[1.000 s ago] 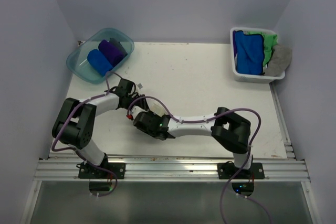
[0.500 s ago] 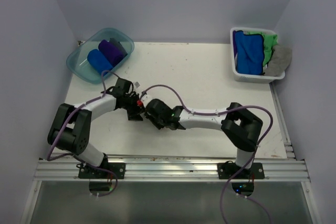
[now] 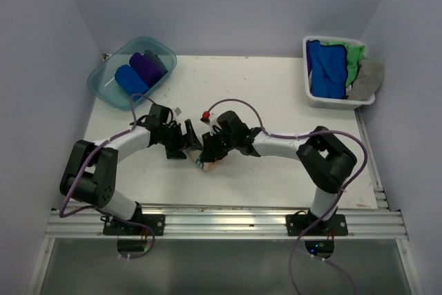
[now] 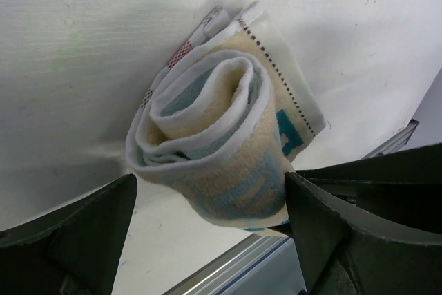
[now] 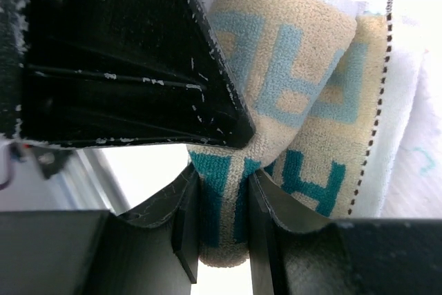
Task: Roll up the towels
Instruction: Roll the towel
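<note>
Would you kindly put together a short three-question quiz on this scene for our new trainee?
1. True or false: the right gripper pinches the cream towel.
2. Which rolled towels sit in the teal tub? A) blue towel and purple towel B) orange and yellow C) none
3. Fill in: the green towel lies in the white ___.
Key: 1 true; 2 A; 3 basket.
</note>
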